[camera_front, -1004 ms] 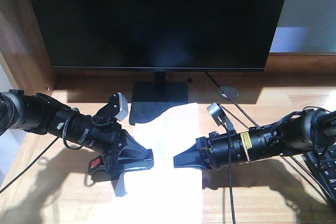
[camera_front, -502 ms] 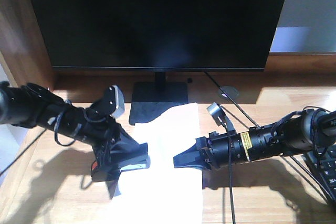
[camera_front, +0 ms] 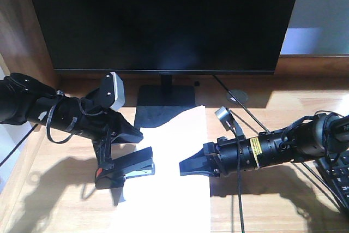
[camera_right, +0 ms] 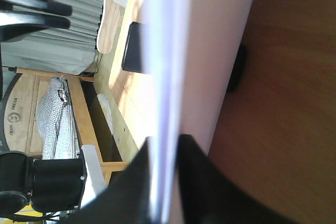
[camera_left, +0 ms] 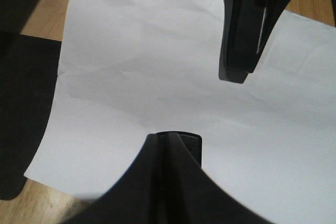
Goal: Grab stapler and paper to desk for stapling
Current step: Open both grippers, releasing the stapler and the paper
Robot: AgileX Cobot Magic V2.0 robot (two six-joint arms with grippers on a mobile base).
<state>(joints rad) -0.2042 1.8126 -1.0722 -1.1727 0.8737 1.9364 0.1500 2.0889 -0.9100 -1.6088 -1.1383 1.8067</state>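
Note:
The white paper (camera_front: 172, 140) lies on the wooden desk (camera_front: 49, 200) in front of the monitor. The black stapler (camera_front: 131, 168), its red patch at the rear, sits at the sheet's left edge. My left gripper (camera_front: 137, 133) hovers just above it with fingers shut and nothing between them. In the left wrist view the paper (camera_left: 131, 51) fills the frame, and the stapler's tip (camera_left: 190, 141) pokes out beyond my left gripper (camera_left: 170, 136). My right gripper (camera_front: 182, 166) is shut on the sheet's right edge. In the right wrist view the paper (camera_right: 220, 35) runs between the right gripper's (camera_right: 163, 141) fingers.
A big black monitor (camera_front: 163, 20) on a square base (camera_front: 163, 107) stands close behind the paper. A keyboard (camera_front: 341, 178) sits at the far right. A cable (camera_front: 240, 205) and a round grommet (camera_front: 237, 96) are near the right arm. A brown wooden panel (camera_front: 22, 31) rises on the left.
My left gripper has lifted up and back to the left, off the stapler. The stapler stays at the paper's left edge. The right arm has not moved.

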